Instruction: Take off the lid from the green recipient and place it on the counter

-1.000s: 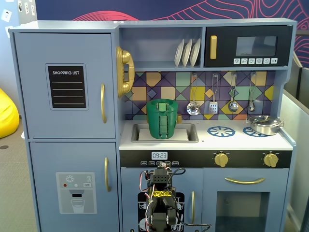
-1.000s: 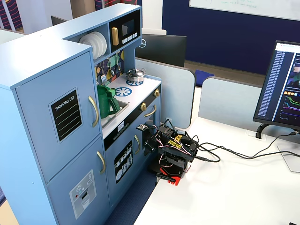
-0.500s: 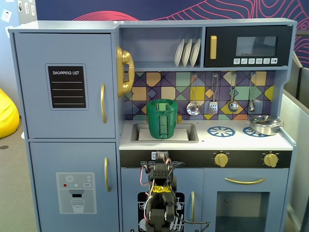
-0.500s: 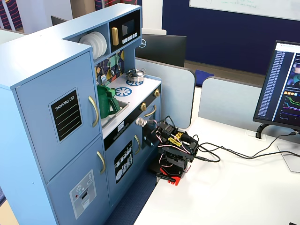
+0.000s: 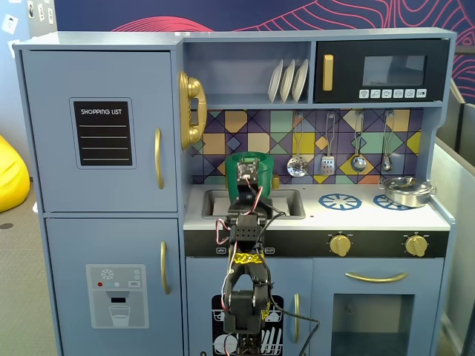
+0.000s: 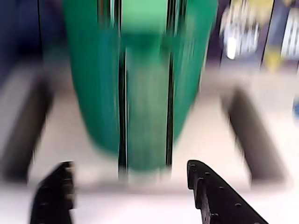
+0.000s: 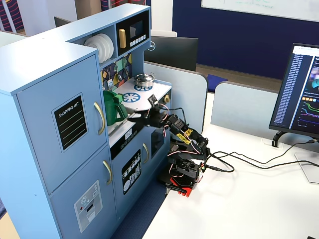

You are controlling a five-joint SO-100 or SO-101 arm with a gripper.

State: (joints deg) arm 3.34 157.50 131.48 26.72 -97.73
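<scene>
The green recipient point(image 5: 239, 190) stands upright in the inset sink of the counter point(image 5: 356, 216). It also shows in the other fixed view point(image 7: 113, 107), and it fills the top middle of the blurred wrist view point(image 6: 145, 84). The lid point(image 5: 250, 155) appears as a green ellipse on its mouth; its tab is too small to make out. My gripper point(image 6: 131, 179) is open and empty. Its fingers point(image 6: 219, 196) are low and spread, just in front of the recipient's base and not touching it. From the side, the gripper point(image 7: 130, 117) reaches over the counter's front edge.
A silver pot with its lid point(image 5: 406, 190) sits on the right burner ring. Utensils point(image 5: 326, 159) hang on the back wall behind the burners. A second blue burner ring point(image 5: 340, 201) lies between sink and pot. The arm's base point(image 7: 182, 174) stands on a white table.
</scene>
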